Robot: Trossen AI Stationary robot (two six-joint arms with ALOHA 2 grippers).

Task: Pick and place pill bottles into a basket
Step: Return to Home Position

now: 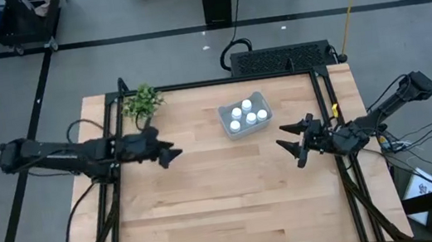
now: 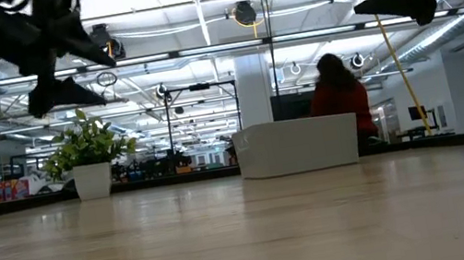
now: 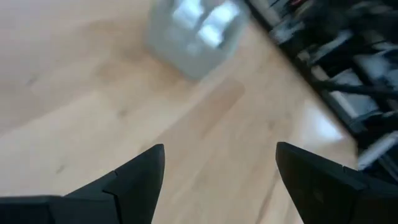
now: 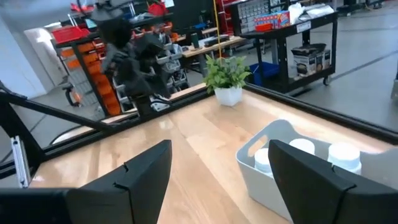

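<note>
1. Dark left gripper point(image 1: 177, 154), lifted clear of the table point(image 1: 227, 207) over its left half and aimed toward the middle. Fingers point(image 3: 134, 183) spread wide in the left wrist view, with bare wood between them. Holding nothing, touching nothing.
2. Dark right gripper point(image 1: 290, 145), also lifted, over the right side of the table and aimed back toward the left one. Fingers point(image 4: 146, 177) spread less wide, likewise empty.
3. Between the two grippers and nearer the far edge, well apart from both: the basket point(image 1: 223, 116), pale grey-blue with low walls, sitting at a slant on the wood.
4. Inside the basket: the pill bottles point(image 1: 246, 104), white caps packed close together and upright as far as can be told. No bottle seen loose anywhere on the table.
5. Step in hand, as a judgement: collecting finished, with only the return of both arms to their resting posture left.
6. Next move, as a judgement: no grasp needed. Calls for folding each arm toward its own side while keeping height, clear of the basket.
7. Near the left arm but not touching it, at the far left corner: a small green plant point(image 1: 142, 101) in a white pot. Worth a wide berth on the left side.
8. Beyond the table, in the low view: a person point(image 2: 334, 86) in a red top behind the basket, in a bright workshop.
</note>
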